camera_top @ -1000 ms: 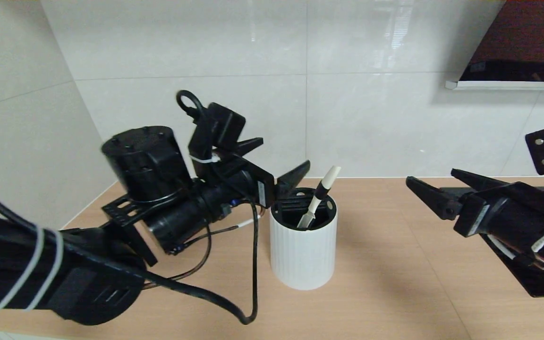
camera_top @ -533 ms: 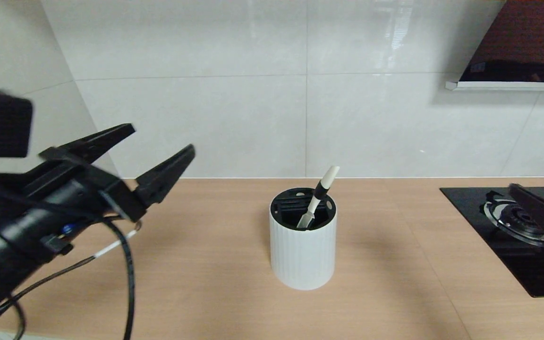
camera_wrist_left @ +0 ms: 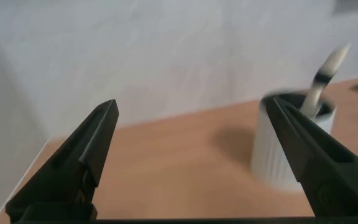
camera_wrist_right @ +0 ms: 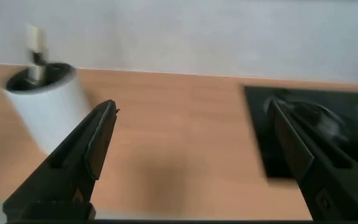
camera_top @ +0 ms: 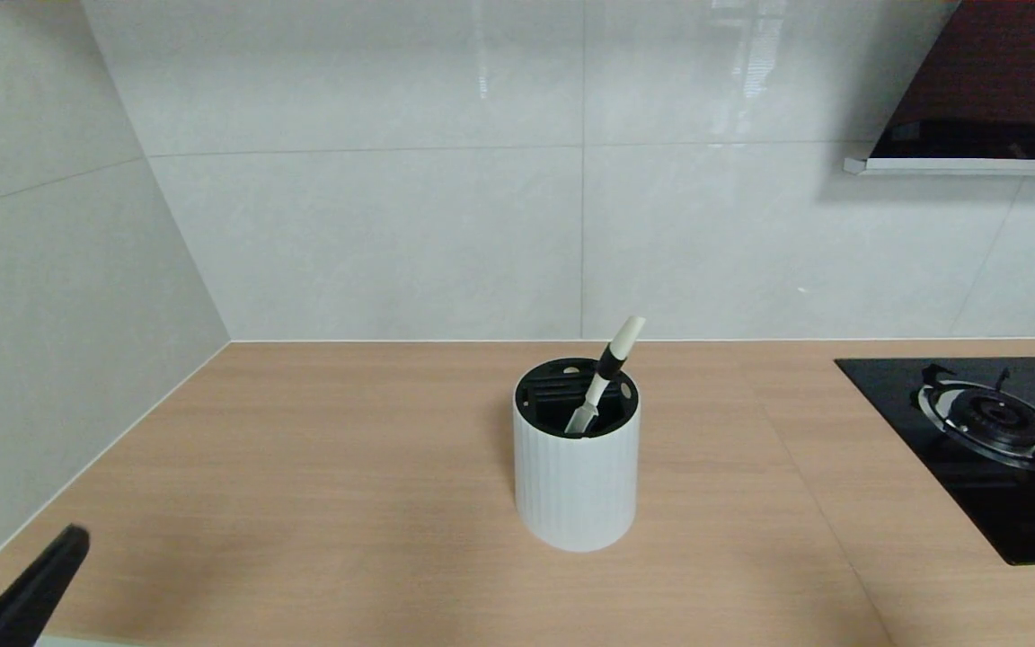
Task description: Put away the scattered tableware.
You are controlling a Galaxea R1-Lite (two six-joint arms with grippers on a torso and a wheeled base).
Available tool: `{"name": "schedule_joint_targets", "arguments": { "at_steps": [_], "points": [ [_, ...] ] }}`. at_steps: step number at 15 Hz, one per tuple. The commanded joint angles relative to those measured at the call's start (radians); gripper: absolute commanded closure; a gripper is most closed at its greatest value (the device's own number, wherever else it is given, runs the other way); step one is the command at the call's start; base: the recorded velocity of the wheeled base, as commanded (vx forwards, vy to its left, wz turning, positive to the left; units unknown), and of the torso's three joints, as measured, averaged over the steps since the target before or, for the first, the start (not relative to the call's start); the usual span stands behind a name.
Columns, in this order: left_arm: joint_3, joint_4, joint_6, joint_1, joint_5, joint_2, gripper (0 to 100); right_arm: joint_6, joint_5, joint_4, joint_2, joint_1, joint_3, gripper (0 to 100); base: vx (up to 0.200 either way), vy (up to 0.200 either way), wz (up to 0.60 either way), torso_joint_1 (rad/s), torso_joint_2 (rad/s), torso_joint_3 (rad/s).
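A white ribbed utensil holder (camera_top: 578,472) stands upright in the middle of the wooden counter (camera_top: 347,467). One utensil with a cream and black handle (camera_top: 614,359) leans in it, handle up. My left gripper (camera_wrist_left: 191,104) is open and holds nothing. It hangs back over the counter's near left, and the holder (camera_wrist_left: 267,155) with its utensil (camera_wrist_left: 329,67) lies ahead of it. One of its fingers (camera_top: 28,598) pokes in at the lower left corner of the head view. My right gripper (camera_wrist_right: 190,107) is open with nothing in it, drawn back out of the head view and facing the counter between the holder (camera_wrist_right: 45,109) and the stove.
A black gas hob (camera_top: 994,449) with a burner is set into the counter at the right, also seen as the hob (camera_wrist_right: 347,118). A dark range hood (camera_top: 994,90) hangs above it. Tiled walls close the back and the left side.
Both arms have pulled back from beside the holder, the left toward the lower left, the right off to the right. The utensil stays in the holder.
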Motion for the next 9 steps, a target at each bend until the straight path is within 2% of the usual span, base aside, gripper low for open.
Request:
{"name": "schedule_joint_targets", "arguments": {
  "at_steps": [1,2,3,4,5,7,8,9],
  "points": [
    [0.055,0.297,-0.009,0.137,-0.01,-0.41,0,0.002,-0.017,0.034,-0.134,-0.059,-0.051,0,0.0,0.0,0.0,0.0,0.0,0.0],
    [0.1,0.323,-0.014,0.192,-0.054,-0.488,0,-0.001,-0.019,0.032,-0.134,-0.059,-0.034,0,0.0,0.0,0.0,0.0,0.0,0.0],
    [0.109,0.362,-0.043,0.226,-0.077,-0.548,0,0.005,-0.022,0.032,-0.136,-0.078,-0.034,0,0.0,0.0,0.0,0.0,0.0,0.0],
    [0.109,0.395,-0.06,0.226,-0.077,-0.548,0,0.01,-0.013,0.037,-0.148,-0.13,-0.031,0,0.0,0.0,0.0,0.0,0.0,0.0],
    [0.109,0.409,-0.069,0.226,-0.045,-0.548,0,0.007,0.03,0.054,-0.199,-0.196,0.021,0,0.0,0.0,0.0,0.0,0.0,0.0],
    [0.109,0.581,-0.08,0.226,-0.028,-0.548,0,0.011,0.017,0.049,-0.223,-0.194,0.113,0,0.0,0.0,0.0,0.0,0.0,0.0],
    [0.107,0.601,-0.101,0.226,-0.03,-0.548,0,0.021,-0.002,0.037,-0.232,-0.19,0.143,0,0.0,0.0,0.0,0.0,0.0,0.0],
    [0.109,0.579,-0.122,0.226,-0.035,-0.548,0,0.03,-0.002,0.02,-0.232,-0.188,0.171,0,0.0,0.0,0.0,0.0,0.0,0.0]
  ]
}}
